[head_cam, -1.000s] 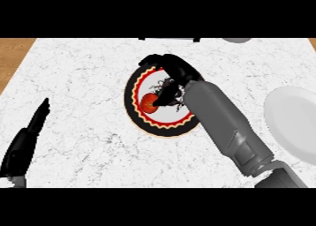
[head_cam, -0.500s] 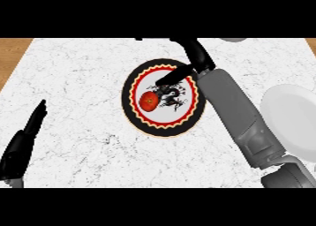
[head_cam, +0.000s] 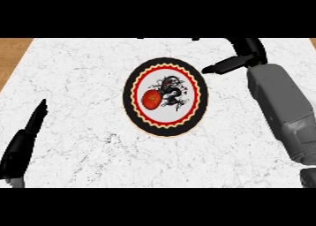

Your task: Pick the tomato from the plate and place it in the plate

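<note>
Tomato (head_cam: 150, 99) sits at nine o'clock on patterned plate (head_cam: 166, 66), ungrasped. Right hand (head_cam: 234, 64) at two o'clock off rim, fingers extended, empty. Left hand (head_cam: 25, 137) resting, open. Judged soft, round, rollable: pinch across sides.

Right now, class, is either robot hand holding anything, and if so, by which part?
Nothing is held. The tomato lies on the patterned plate. The right robot hand is off the plate's upper right, and the left robot hand rests near the left edge.
</note>
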Available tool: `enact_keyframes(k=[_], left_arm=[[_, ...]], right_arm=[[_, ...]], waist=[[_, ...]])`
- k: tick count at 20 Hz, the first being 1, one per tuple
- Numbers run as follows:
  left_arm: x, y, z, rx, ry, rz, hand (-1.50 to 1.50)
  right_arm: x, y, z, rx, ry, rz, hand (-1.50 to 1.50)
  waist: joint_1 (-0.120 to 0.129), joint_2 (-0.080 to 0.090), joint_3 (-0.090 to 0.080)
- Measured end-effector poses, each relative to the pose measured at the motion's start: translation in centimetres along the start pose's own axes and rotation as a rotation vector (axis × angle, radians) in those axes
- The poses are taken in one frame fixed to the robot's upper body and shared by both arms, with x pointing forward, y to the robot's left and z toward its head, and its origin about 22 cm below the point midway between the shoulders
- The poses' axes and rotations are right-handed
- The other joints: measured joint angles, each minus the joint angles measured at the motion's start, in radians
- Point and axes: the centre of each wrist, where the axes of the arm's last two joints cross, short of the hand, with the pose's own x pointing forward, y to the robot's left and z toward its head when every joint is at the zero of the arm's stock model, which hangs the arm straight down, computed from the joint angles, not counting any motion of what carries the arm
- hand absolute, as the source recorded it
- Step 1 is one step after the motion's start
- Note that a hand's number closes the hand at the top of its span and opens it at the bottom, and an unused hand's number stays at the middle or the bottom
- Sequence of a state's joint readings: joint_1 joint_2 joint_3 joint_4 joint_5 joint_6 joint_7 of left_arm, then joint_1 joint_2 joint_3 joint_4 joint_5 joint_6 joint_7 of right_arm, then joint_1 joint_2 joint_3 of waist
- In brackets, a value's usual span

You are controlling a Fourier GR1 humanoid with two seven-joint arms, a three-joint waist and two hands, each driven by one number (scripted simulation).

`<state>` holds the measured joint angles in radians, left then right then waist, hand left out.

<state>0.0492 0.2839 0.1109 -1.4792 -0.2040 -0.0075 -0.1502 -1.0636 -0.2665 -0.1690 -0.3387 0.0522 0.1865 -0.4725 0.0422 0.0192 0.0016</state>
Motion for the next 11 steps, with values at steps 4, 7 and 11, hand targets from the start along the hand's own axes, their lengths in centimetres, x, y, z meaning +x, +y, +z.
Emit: enact_keyframes(k=[4,7,11], left_arm=[[0.8,-0.4,-0.5,-0.011,-0.007,0.002,0.00],[1.4,-0.3,-0.9,-0.017,-0.015,0.005,0.00],[1.2,-0.3,-1.0,-0.019,-0.022,0.003,0.00]], right_arm=[[0.2,-4.2,1.3,-0.007,-0.044,-0.006,-1.50],[-0.1,-6.2,2.3,-0.010,-0.062,0.012,-1.50],[-0.2,-8.5,3.6,-0.012,-0.070,0.021,-1.50]], waist=[[0.011,0.005,0.001],[0.022,0.010,0.001],[0.031,0.014,0.002]])
